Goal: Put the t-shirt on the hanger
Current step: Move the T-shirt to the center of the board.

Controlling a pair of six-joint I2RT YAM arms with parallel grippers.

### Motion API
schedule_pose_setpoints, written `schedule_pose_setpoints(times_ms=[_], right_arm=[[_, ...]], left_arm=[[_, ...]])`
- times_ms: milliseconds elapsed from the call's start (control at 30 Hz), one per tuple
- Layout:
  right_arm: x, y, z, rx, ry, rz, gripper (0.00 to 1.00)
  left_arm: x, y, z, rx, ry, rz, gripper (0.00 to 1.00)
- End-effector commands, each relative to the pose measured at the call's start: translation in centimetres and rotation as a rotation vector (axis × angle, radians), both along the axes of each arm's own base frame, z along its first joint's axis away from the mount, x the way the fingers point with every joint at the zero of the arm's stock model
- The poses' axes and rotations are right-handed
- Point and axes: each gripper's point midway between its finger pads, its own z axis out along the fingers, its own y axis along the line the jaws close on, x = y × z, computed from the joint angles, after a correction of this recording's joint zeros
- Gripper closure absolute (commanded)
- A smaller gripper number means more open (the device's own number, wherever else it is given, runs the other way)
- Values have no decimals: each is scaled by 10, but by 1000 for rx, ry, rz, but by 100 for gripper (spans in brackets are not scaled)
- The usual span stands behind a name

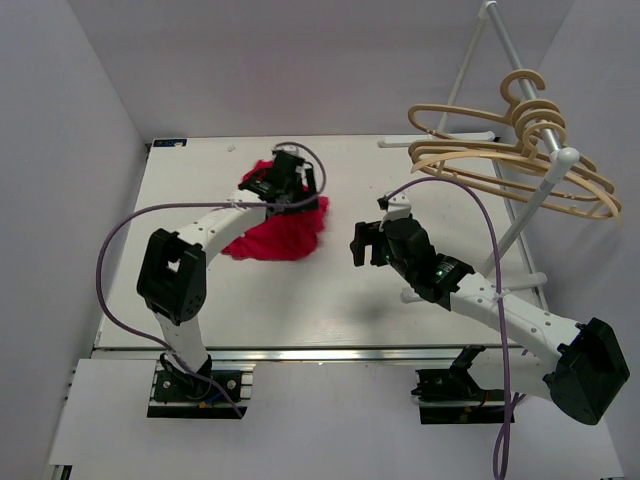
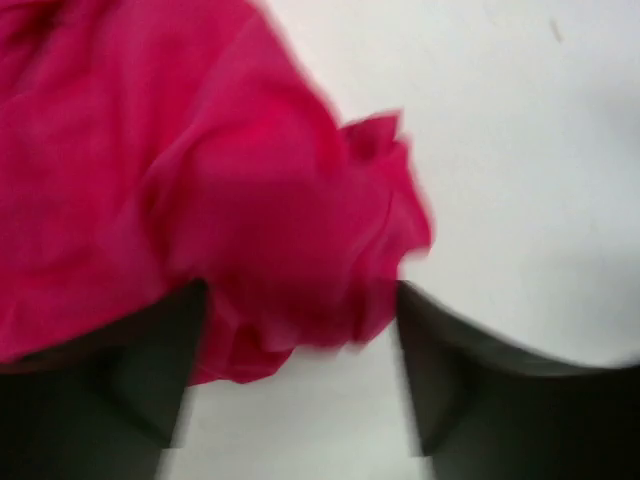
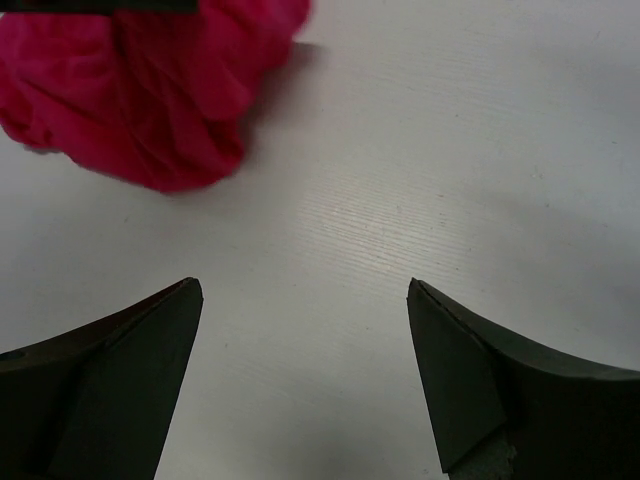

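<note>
The t-shirt [image 1: 283, 236] is seen bunched into a crumpled red heap on the table [image 1: 420, 320], at about 10 o'clock from the table's middle in the top view, and nothing of it has been threaded onto a hanger yet. The left gripper [image 2: 298, 292] is held over the heap's 12 o'clock edge with its fingers spread and released; cloth is seen between and beneath them in the blurred wrist view, but it has just been let go. The right gripper [image 3: 303, 288] is parked at 3 o'clock of the heap, near it but apart, its jaws wide and nothing between them but bare table. The hangers [image 1: 510, 160] are left stacked on the white rack [image 1: 520, 215] at 2 o'clock, well apart from the cloth. The step in hand is judged to be letting go of the shirt and gripping it again. It would be done best if only one or two layers near the collar or a shoulder seam were pinched, not a thick wad, so that the garment can be lifted and allowed to fall open; the second shoulder could then be taken by the right gripper before a hanger is fetched. No brand, print or writing can be read anywhere; no neck label is shown in these views, and nothing legible is seen on the arms
</note>
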Motion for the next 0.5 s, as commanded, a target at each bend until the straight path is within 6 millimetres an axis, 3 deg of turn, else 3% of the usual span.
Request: schedule_pose_setpoints(times_ms=[0,133,233,300,333,367,433,467], right_arm=[[2,2,15,22,-32,-1,12],[4,0,10,0,-22,-19,11],[8,8,6,-16,9,-5,11],[12,11,-10,-66,60,-10,11],[17,17,-3,-66,57,-12,11],[24,18,-14,-106,76,-31,11],[34,29,-22,-157,97,-36,11],[38,32,-24,-174,98,-42,11]], left_arm=[[-29,16,7,111,21,6,2],[-59,53,-10,190,83,144,2],[-75,81,-8,230,94,283,2],[-85,105,-16,228,132,377,2],[-89,115,-22,203,159,430,2],[-98,127,-40,201,208,453,2],[-93,150,-56,79,256,508,2],[-100,166,-73,52,297,536,2]])
